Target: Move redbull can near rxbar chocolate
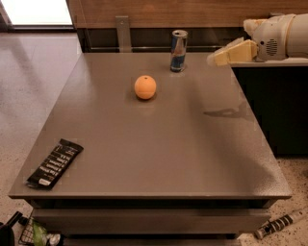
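Well, slim blue redbull can [178,50] upright; tool [226,55] hovers to its right.

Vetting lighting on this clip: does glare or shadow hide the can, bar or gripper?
Camera view: no. The opening top left is blown out; the gripper, over the table's far right edge, casts a faint shadow on bare tabletop; can and bar are evenly lit.

One redbull can [178,50], one rxbar chocolate [54,163], one orange [145,87], one gripper [215,58] above the far right edge of the one tabletop [168,149].
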`<state>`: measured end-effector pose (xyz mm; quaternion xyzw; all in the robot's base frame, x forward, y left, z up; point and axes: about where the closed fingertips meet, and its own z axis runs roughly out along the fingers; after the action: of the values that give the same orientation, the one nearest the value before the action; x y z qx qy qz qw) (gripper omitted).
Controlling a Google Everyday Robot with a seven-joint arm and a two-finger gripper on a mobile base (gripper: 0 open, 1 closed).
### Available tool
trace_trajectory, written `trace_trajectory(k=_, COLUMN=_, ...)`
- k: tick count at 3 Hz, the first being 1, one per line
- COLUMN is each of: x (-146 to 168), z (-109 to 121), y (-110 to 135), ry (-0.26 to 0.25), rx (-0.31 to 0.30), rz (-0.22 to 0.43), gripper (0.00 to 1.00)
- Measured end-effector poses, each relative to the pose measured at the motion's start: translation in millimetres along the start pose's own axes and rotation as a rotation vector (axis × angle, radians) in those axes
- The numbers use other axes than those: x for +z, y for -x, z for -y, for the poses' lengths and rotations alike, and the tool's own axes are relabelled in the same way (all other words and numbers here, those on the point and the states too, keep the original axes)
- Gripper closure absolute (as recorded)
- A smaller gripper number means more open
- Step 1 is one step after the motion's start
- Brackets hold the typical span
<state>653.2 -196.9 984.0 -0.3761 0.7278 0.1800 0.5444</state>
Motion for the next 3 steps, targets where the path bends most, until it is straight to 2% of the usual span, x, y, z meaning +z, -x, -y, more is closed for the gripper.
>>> trace_trajectory(k=1, x=22.7, z=13.3, y=3.5, ry=0.004, rx=-0.005, rz=0.027, gripper=0.00)
trace_trajectory(k=2, x=78.3, z=40.8, y=3.8, ry=0.032, rx=-0.003, rz=0.099, gripper=0.00)
trace_trajectory(k=3, x=110.2, z=53.3, y=-2.2, ry=0.057, rx=0.013, rz=0.132, gripper=0.00)
